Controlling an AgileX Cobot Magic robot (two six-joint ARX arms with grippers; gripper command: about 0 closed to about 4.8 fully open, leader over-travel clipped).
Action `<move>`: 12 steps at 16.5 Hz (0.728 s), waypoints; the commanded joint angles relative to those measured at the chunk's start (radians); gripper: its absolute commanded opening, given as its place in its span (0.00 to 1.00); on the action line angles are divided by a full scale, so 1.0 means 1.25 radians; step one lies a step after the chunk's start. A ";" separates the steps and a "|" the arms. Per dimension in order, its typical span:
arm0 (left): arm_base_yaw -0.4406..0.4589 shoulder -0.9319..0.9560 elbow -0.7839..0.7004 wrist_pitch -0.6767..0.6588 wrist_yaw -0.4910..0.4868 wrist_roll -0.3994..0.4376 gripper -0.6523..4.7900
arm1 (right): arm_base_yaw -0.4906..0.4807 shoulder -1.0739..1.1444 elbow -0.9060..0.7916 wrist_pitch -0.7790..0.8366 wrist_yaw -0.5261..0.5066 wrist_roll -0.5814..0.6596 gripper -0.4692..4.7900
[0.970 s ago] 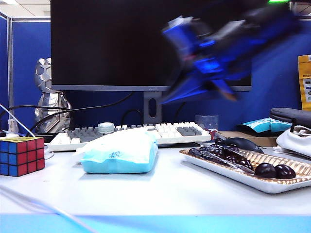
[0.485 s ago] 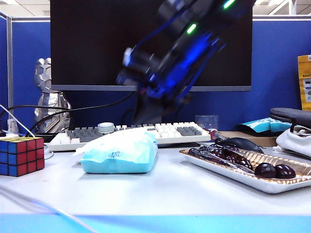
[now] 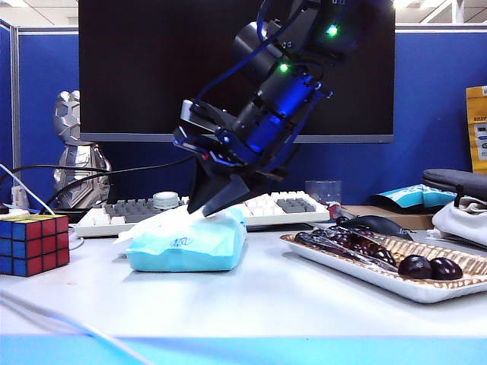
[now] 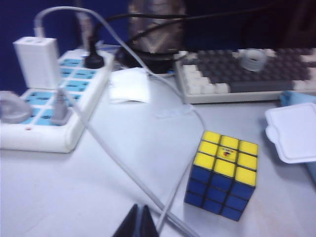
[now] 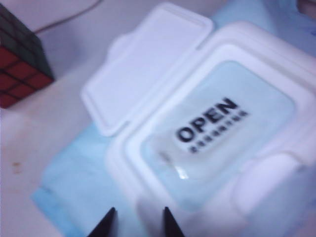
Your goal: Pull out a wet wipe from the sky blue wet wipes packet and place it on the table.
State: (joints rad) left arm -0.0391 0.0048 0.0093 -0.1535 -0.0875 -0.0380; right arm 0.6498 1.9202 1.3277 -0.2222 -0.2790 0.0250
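Your right gripper (image 5: pixel 137 223) has its jaws spread a little, nothing between them, tips poised just over the near rim of the packet (image 3: pixel 189 239) opening. In the exterior view the gripper (image 3: pixel 199 209) comes down at a slant onto the packet's top, touching it or just short; you cannot tell which from here. The hard white lid (image 5: pixel 144 61) is flipped back, and the label (image 5: pixel 210 123) reading OPEN still covers the slot, so no wipe shows yet.

The packet lies on the table (image 3: pixel 289 304) toward its left half, in front of the keyboard (image 3: pixel 262 207), with the cube (image 3: pixel 32 243) near the left edge and the tray (image 3: pixel 396 262) toward the right edge.

Your left gripper (image 4: pixel 138 224) sits low by the cube (image 4: pixel 222 175) with its jaws pressed together, holding nothing, clear of the work.

By my reading you are at the reach-in step: lid up, wipe not yet drawn. Next you likely need the tips down on the label's edge or the wipe beneath it, then a pinch and a lift. The soft pack may rise with the pull, since nothing pins it.
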 commanded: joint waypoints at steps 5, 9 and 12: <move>-0.009 -0.003 -0.003 -0.008 0.002 0.001 0.11 | 0.001 0.008 0.002 0.078 -0.046 0.010 0.31; -0.010 -0.003 -0.003 -0.008 0.002 0.001 0.11 | 0.001 0.043 0.003 0.085 -0.049 0.028 0.30; -0.010 -0.003 -0.003 -0.008 0.002 0.001 0.11 | 0.001 0.060 0.004 0.110 -0.042 0.028 0.29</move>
State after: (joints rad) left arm -0.0505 0.0048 0.0093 -0.1535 -0.0868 -0.0380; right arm 0.6495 1.9884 1.3289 -0.1055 -0.3340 0.0593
